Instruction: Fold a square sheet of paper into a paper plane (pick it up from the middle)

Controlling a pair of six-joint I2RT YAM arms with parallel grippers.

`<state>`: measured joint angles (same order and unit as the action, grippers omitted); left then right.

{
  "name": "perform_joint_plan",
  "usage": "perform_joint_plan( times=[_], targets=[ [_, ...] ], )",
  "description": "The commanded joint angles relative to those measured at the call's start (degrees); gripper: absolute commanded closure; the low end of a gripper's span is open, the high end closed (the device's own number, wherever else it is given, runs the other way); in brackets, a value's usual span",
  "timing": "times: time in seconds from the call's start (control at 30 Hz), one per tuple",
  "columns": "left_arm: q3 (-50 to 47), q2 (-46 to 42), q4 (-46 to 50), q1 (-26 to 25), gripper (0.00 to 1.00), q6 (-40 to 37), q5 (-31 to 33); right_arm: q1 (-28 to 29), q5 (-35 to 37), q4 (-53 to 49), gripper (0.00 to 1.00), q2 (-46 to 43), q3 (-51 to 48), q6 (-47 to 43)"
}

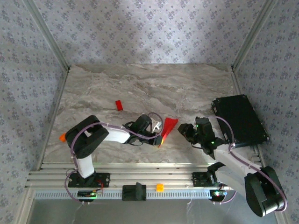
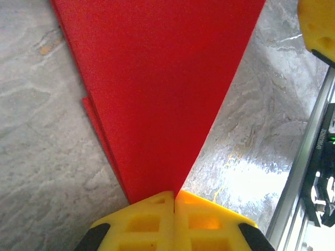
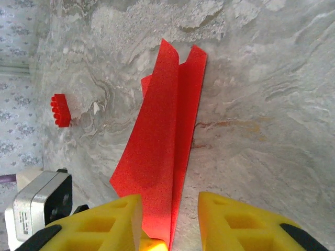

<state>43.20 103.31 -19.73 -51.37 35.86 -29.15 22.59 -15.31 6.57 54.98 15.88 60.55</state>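
Note:
The square sheet of paper [image 1: 170, 125], bright red, is folded into a long pointed dart with a centre crease, like a paper plane. It lies low over the marble near the front middle. My left gripper [image 1: 160, 139] is shut on its narrow tip, and in the left wrist view the paper [image 2: 157, 78] fans out from the closed yellow jaws [image 2: 174, 197]. My right gripper [image 1: 186, 131] faces the paper's wider far part from the right. In the right wrist view its fingers [image 3: 170, 201] stand apart, with the paper [image 3: 165, 146] rising between them close to the left finger.
A small red block [image 1: 119, 105] [image 3: 60, 110] lies farther back on the left. A black case [image 1: 240, 119] sits at the right edge. The aluminium rail [image 1: 149, 177] runs along the near edge with an orange piece [image 1: 160, 187] on it. Patterned walls enclose the table.

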Motion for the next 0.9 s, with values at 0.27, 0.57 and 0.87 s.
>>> perform_joint_plan(
  times=[0.27, 0.57, 0.87],
  targets=[
    [-0.6, 2.7, -4.8, 1.1, 1.0, 5.3, -4.7, 3.8, -6.5, 10.3, 0.82, 10.7, 1.6, -6.1],
    [-1.0, 3.8, -6.2, 1.4, 1.0, 7.9, -5.3, 4.2, -11.0, 17.6, 0.94, 19.8, 4.8, -5.9],
    [-2.8, 3.9, -8.7, 2.6, 1.0, 10.8, -5.0, 2.9, -12.4, 22.7, 0.95, 27.5, 7.0, -4.6]
  ],
)
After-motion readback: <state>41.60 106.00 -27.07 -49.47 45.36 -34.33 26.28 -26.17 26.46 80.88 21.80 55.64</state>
